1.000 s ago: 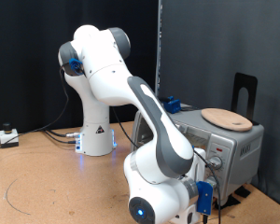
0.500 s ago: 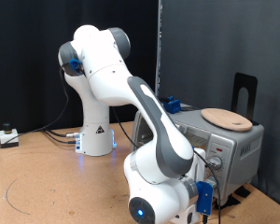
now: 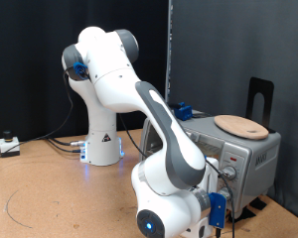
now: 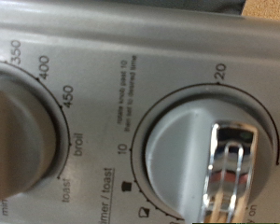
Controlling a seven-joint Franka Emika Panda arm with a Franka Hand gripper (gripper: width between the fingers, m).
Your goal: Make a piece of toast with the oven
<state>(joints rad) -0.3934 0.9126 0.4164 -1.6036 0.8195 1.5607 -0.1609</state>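
Two knobs: the wrist view fills with the oven's (image 4: 112, 37) grey front panel, a temperature dial (image 4: 19, 131) marked 350, 400, 450, broil and toast, and a timer dial (image 4: 210, 154) marked 10 and 20 with a shiny chrome grip.
Claw: hidden behind the arm's (image 3: 169, 149) lowered end, close against the oven's (image 3: 250, 151) knob panel; spread or pressed together, cannot tell.
Oven: silver-grey box at the bench's (image 3: 50, 188) right edge in the exterior view.
Plate: round, light wood (image 3: 240, 125), lying on the oven's top.
Toast: not visible.
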